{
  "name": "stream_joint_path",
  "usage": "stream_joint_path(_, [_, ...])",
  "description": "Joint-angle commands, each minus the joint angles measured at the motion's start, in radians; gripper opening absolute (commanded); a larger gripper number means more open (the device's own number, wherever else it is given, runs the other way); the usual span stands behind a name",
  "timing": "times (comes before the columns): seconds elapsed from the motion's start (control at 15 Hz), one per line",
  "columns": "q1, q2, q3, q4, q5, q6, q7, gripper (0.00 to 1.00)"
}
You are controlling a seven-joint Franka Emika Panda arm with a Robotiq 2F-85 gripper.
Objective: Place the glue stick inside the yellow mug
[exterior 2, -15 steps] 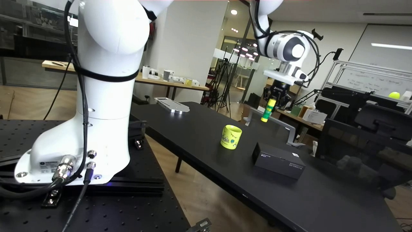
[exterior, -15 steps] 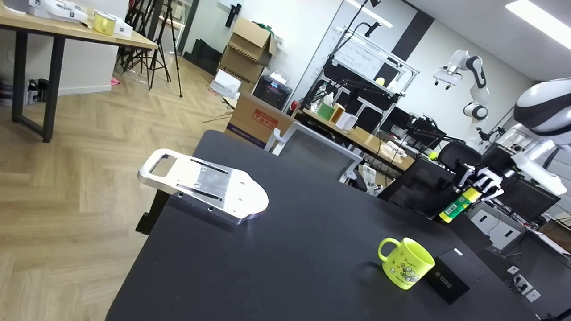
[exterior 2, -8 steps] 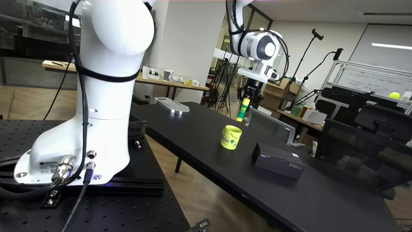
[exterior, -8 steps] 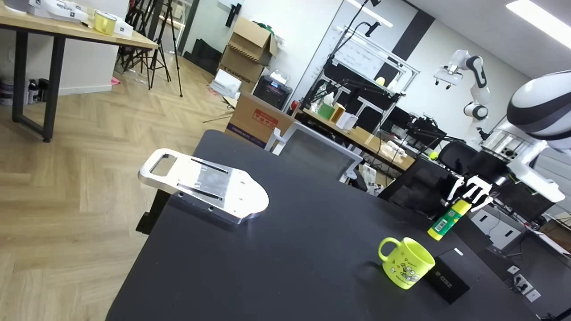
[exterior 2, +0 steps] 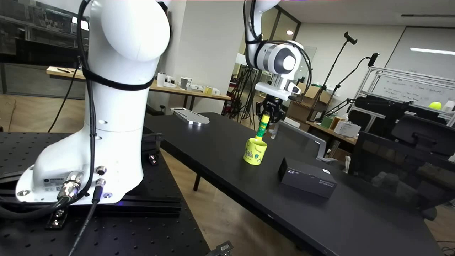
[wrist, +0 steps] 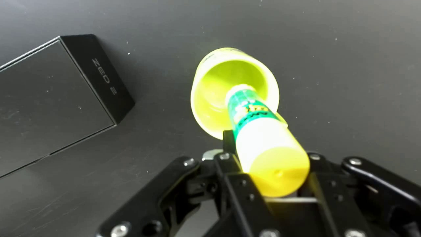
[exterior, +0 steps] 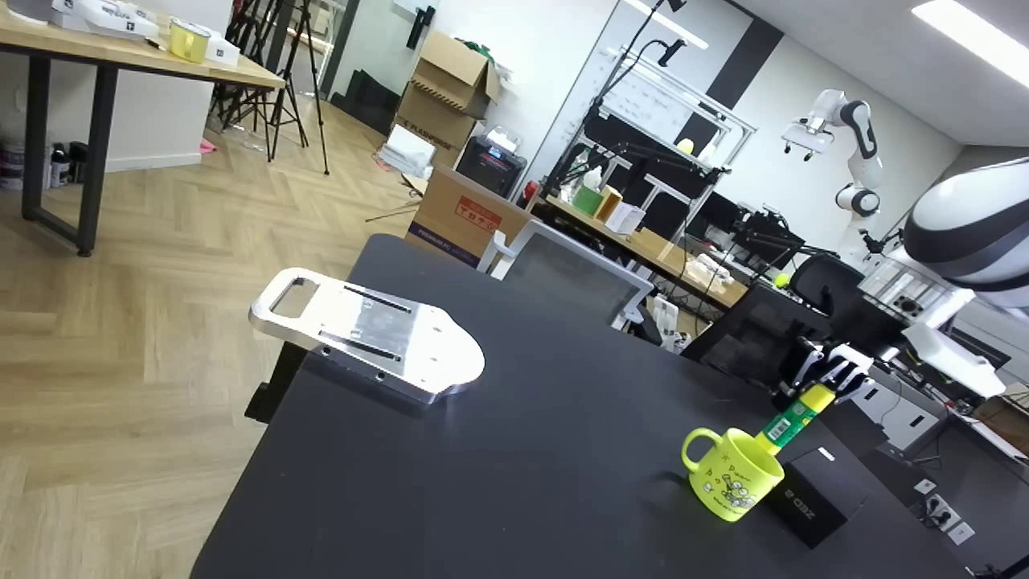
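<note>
room: pale herringbone floor [exterior: 185, 281], white walls, stacked cardboard boxes [exterior: 446, 88] and a wood-topped desk [exterior: 249, 74] well back from the work.

surface: long black table [exterior: 522, 450], matte, pale specks and faint scratches on it in the wrist view.

white arm [exterior 2: 115, 106]: base on a drilled black board [exterior 2: 142, 234], forearm reaching in over the table from above. mesh-backed chair [exterior: 563, 277], grey frame, by the table's edge.

flat metal plate [exterior: 418, 354] with a cut-out handle, lying at a corner, handle end out past the edge in an exterior view. black box [wrist: 49, 105], lettered zed 2 on its end.

gripper [wrist: 268, 154]: pinching the glue stick [wrist: 253, 110] near its upper end, a finger to either side.

yellow mug [exterior: 731, 478]: upright on the table, loop handle, printed figures; near the black box, a gap between them in the wrist view.

glue stick: green barrel, yellow ends. long axis steep, roughly in line with the mug's own axis in both exterior views. one end points down at the mug's mouth, the other up. in the wrist view the lower end shows within the ring of the rim, the barrel hiding part of it. whether the tip sits below the rim i cannot tell.
</note>
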Motion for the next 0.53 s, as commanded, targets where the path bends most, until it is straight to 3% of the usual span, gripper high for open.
stream_joint_path(0.0, [-0.012, 0.009, 0.002, -0.030, -0.008, 0.029, -0.005, 0.08])
stream_joint_path(0.47, [-0.004, 0.091, -0.012, -0.033, -0.041, 0.107, 0.022, 0.08])
